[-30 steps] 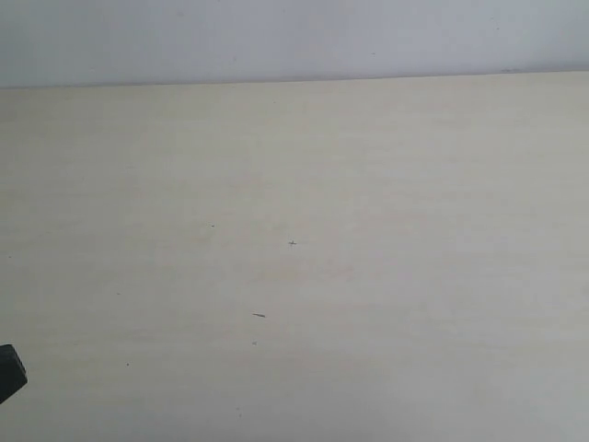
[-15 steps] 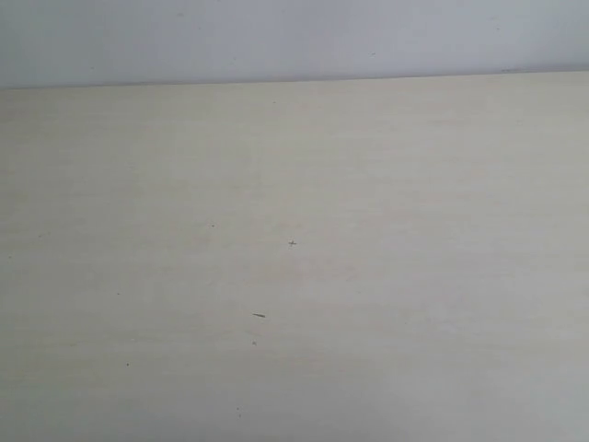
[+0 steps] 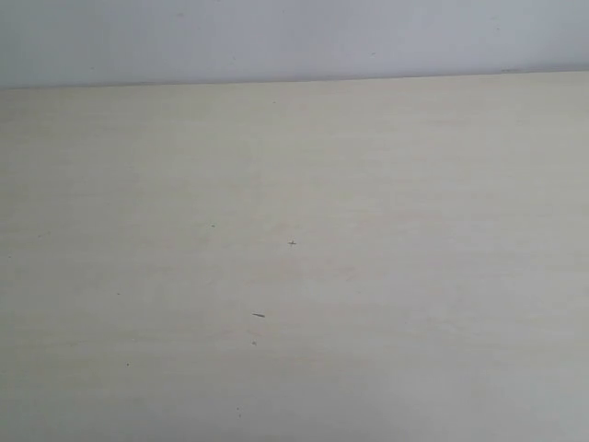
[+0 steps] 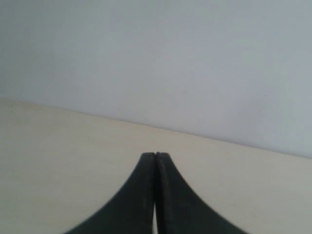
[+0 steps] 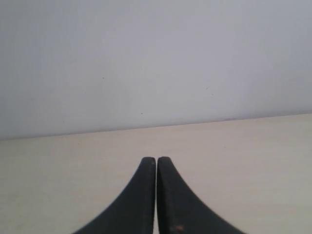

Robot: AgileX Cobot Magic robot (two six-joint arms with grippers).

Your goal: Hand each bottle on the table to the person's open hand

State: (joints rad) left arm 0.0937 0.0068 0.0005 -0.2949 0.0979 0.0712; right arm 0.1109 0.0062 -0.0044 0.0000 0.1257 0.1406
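Left gripper: wrist view, fingers pressed together, holding nothing; pale table beyond.
Right gripper: wrist view, fingers together too, empty.
Bottles, person's open hand: in no view; the exterior shows only tabletop and dark specks.
Risk: reaching blind, closed fingers could topple a bottle.

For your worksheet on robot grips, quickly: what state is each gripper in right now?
Left gripper: closed, holding nothing.
Right gripper: closed, holding nothing.
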